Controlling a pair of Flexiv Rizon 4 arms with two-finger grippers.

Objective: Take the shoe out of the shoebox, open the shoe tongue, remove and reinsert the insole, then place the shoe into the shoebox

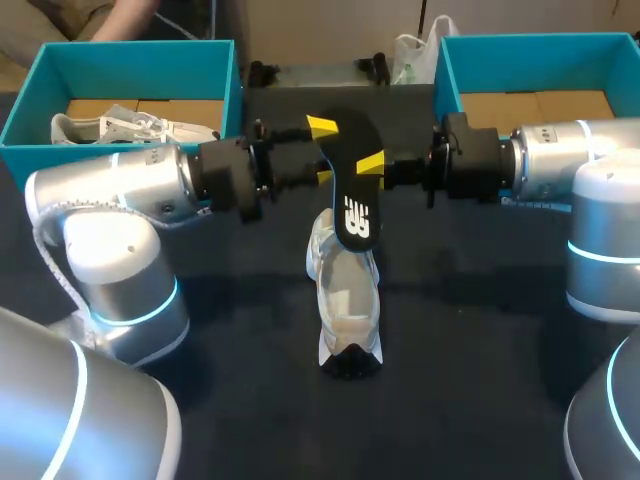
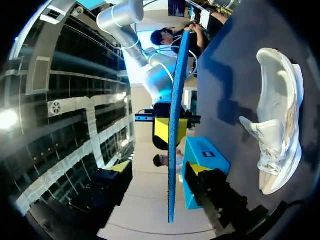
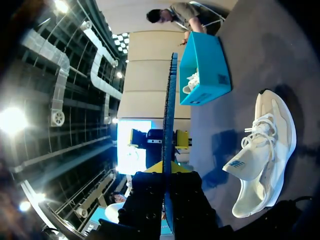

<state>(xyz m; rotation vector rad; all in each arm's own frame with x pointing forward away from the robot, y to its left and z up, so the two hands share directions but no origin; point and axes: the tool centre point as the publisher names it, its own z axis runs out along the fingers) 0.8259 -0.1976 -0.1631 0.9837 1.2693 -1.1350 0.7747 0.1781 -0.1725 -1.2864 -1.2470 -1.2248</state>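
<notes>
On the dark table (image 1: 480, 400), two teal shoeboxes sit at the upper left (image 1: 120, 55) and upper right (image 1: 530, 50) of the head view. The white shoe (image 1: 345, 310) is already out and lies at centre frame with its tongue pulled open. The black insole (image 1: 355, 205) is out too, held in the air just above the shoe. The right gripper (image 1: 375, 168) is clamped on the insole, while the left gripper (image 1: 322, 152) has its fingers spread wide around the insole's end, gripping nothing. Reinserting the insole and boxing the shoe appear to remain.
</notes>
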